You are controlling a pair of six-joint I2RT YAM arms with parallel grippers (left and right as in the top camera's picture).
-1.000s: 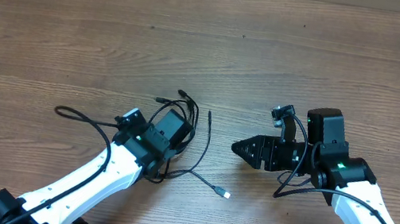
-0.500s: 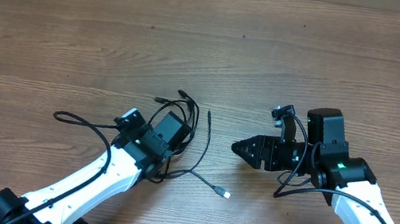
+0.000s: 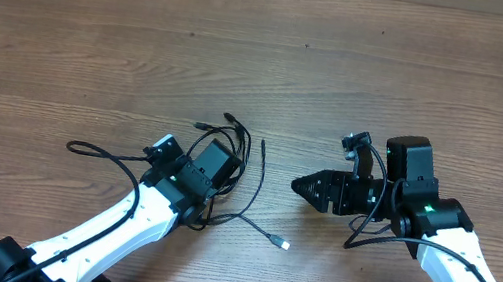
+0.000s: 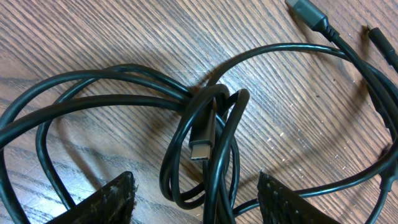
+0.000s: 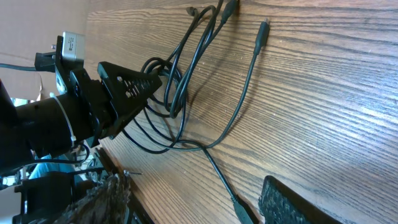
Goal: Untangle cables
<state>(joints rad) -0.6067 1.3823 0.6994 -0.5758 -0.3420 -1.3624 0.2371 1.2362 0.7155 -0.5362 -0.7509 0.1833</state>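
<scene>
The cables [image 3: 241, 156] are thin black cords bunched left of the table's middle. One strand trails to a silvery plug [image 3: 282, 243]. My left gripper [image 3: 229, 158] sits over the bunch. In the left wrist view its gripper [image 4: 196, 178] is open, with the fingers [image 4: 115, 200] on either side of the knotted cables [image 4: 205, 134] and a gap on each side. A plug [image 4: 202, 149] lies inside the knot. My right gripper [image 3: 297, 183] points left, apart from the bunch. In the right wrist view that gripper [image 5: 194, 180] is open, with nothing between its fingers.
The wooden table [image 3: 265, 52] stretches bare behind the arms. A thicker black wire [image 3: 93, 148] loops off the left arm. Two more plug ends [image 4: 311, 14] lie at the far side of the bunch. The left arm [image 5: 74, 118] shows in the right wrist view.
In the overhead view the left gripper has shifted very slightly over the bunch. The cables and the right arm have not visibly moved.
</scene>
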